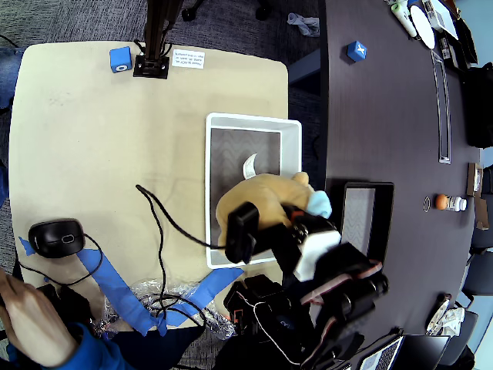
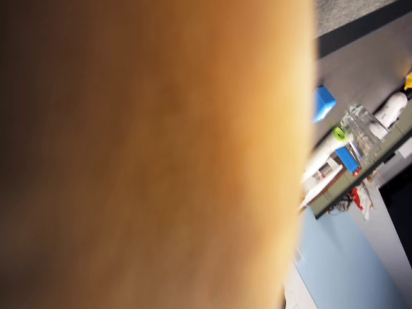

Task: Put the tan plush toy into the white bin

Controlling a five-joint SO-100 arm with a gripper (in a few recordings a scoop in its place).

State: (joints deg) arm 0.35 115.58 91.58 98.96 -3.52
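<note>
Arm reaches up from the lower edge of the overhead view, over the near right corner of the white bin (image 1: 292,127). Gripper (image 1: 271,216) sits above the bin's near end, closed around the tan plush toy (image 1: 266,196), toy lifted off the bin floor. Black wrist camera block hangs over the bin's near left rim

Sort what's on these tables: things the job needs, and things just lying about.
Job: plush toy, held over the white bin; end effector.

Lying about: black tray, blue cubes, mouse, blue tape, paper label.
</note>
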